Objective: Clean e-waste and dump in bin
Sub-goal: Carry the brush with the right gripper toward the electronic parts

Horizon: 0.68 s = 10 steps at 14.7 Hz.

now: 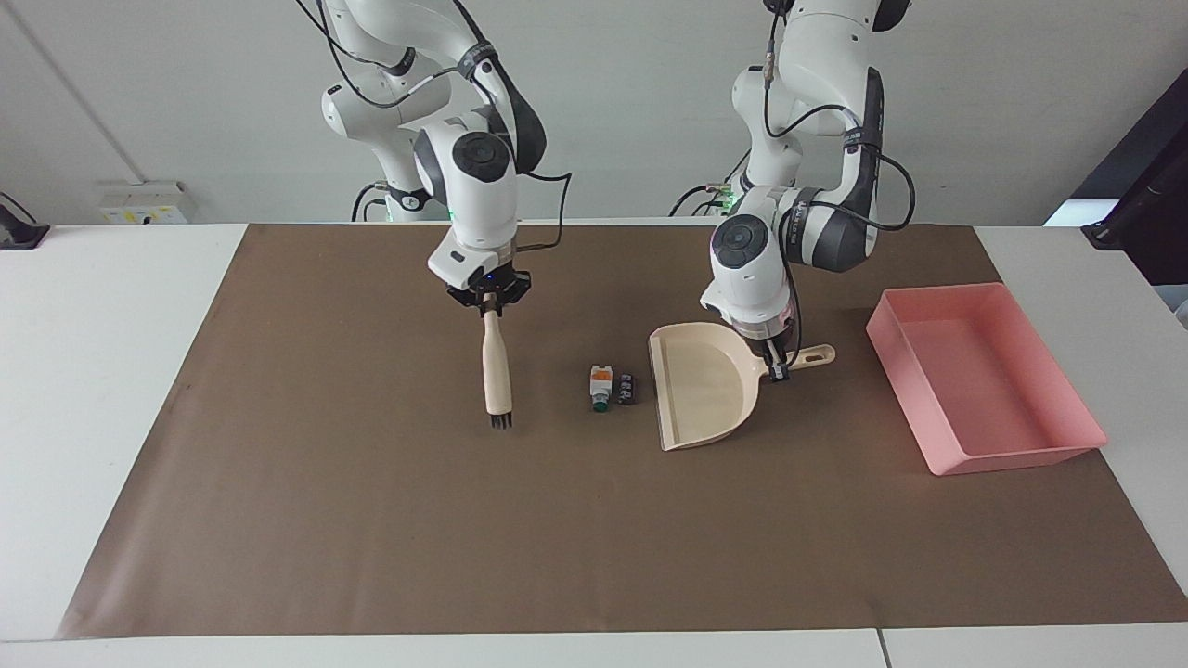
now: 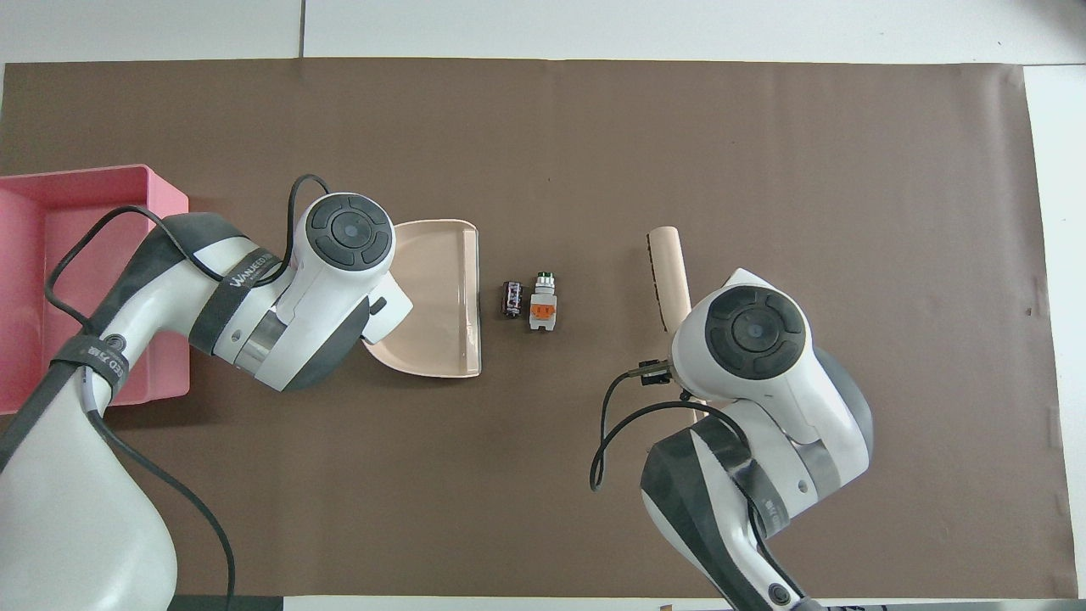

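Two pieces of e-waste lie side by side mid-mat: a white part (image 1: 600, 385) (image 2: 542, 305) with an orange patch and green tip, and a black part (image 1: 627, 389) (image 2: 512, 299). My left gripper (image 1: 776, 364) is shut on the handle of a beige dustpan (image 1: 703, 390) (image 2: 437, 297). The pan rests on the mat, its open edge just short of the black part. My right gripper (image 1: 489, 306) is shut on a beige brush (image 1: 497, 371) (image 2: 668, 271). The brush hangs bristles-down, low over the mat, toward the right arm's end from the e-waste. The pink bin (image 1: 984, 376) (image 2: 21, 246) sits empty at the left arm's end. From overhead both wrists hide their fingers.
A brown mat (image 1: 371, 520) covers most of the white table. Everything stands on it. The left arm's forearm and cable hang over part of the bin in the overhead view.
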Each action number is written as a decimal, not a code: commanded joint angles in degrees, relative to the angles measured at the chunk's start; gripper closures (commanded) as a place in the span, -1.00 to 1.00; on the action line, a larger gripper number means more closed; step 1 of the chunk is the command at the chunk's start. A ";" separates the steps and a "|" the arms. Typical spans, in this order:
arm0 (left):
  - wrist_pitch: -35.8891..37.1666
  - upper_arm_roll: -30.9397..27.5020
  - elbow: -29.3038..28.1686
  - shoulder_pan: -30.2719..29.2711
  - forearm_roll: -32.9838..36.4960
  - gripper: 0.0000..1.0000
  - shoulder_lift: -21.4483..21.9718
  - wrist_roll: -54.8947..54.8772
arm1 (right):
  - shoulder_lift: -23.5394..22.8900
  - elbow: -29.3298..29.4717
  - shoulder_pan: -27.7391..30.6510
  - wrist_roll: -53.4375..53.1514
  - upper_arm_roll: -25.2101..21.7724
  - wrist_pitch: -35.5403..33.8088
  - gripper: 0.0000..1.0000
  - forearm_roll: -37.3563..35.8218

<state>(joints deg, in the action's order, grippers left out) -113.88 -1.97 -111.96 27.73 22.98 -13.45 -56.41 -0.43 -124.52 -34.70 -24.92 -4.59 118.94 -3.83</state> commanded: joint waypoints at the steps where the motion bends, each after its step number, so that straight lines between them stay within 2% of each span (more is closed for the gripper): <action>1: 0.85 -0.75 -0.63 1.45 1.28 1.00 0.36 1.21 | -6.48 7.24 -3.69 -5.21 -0.42 -0.81 1.00 -1.18; 6: 0.59 -0.75 -1.24 1.45 1.28 1.00 0.53 1.47 | -15.10 14.20 -8.79 -11.45 -0.51 -0.47 1.00 -1.27; 10: 0.76 -0.75 -1.24 1.53 1.36 1.00 0.53 1.47 | -17.05 15.45 -9.50 -11.47 -0.25 1.37 1.00 -1.53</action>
<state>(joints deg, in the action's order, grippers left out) -113.87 -2.03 -112.36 28.08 23.01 -13.45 -55.93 -16.00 -110.36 -43.72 -35.50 -4.72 119.33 -4.12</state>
